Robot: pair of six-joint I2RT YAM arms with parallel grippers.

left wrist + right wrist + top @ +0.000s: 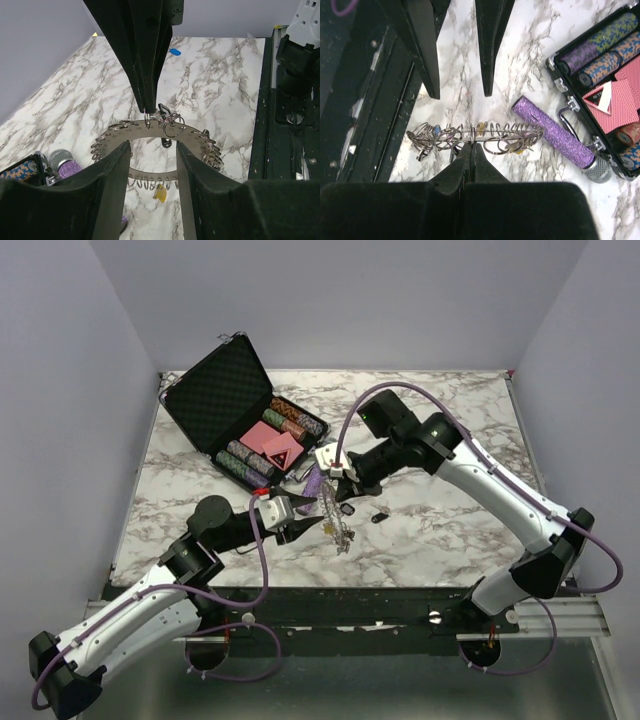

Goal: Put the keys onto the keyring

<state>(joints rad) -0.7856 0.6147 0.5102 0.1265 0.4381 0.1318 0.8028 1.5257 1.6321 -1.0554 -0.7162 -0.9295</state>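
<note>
"Two pincers. How's the left one?"
"Left gripper [152,146] is spread open, fingertips just short of the keyring [137,129]."
"Where's the ring?"
"Held up in the air above mid-worktop, small metal rings strung on it."
"Right?"
"Right gripper [471,146] is pinched closed on the ring. A black-headed key [380,517] lies loose just right."

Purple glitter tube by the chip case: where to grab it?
Across the tube's narrow body, coming straight down: it lies flat on the marble. Probably favour the end away from its silver cap, where the case's handle crowds less.
</note>
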